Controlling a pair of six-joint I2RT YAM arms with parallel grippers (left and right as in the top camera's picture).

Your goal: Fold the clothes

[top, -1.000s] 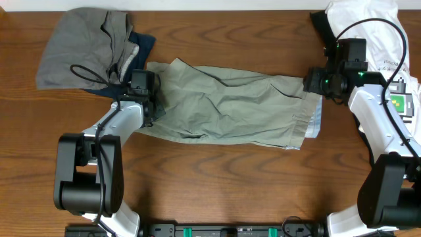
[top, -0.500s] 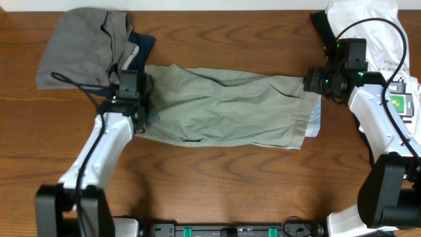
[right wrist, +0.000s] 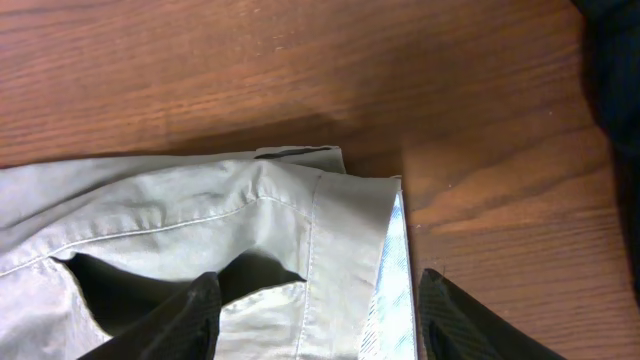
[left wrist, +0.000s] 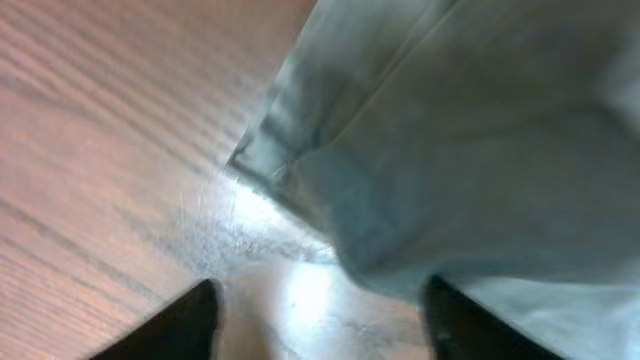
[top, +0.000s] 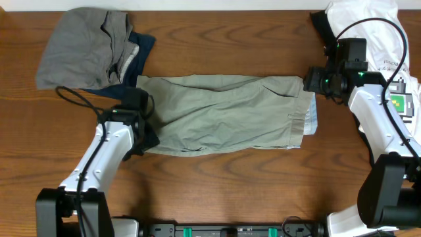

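Observation:
The clothes here are chiefly light khaki-olive shorts (top: 223, 115), lying flat across the middle of the table. My left gripper (top: 145, 122) stands at their left end. In the left wrist view it (left wrist: 320, 330) is open, with bare table between its fingers and a corner of the shorts (left wrist: 480, 130) just ahead and over the right finger. My right gripper (top: 308, 83) hovers at the upper right corner. It (right wrist: 320, 320) is open, and the waistband of the shorts (right wrist: 200, 220) with its pale lining lies below it.
A grey garment (top: 79, 46) and a navy piece (top: 141, 49) lie at the back left. A white tee (top: 375, 33) with green print and a black piece (top: 320, 23) sit at the back right, behind the right arm.
My left gripper drew the shorts' left end toward the table's front, then opened and let it go. The shorts now lie flatter and straighter. The right arm has not moved.

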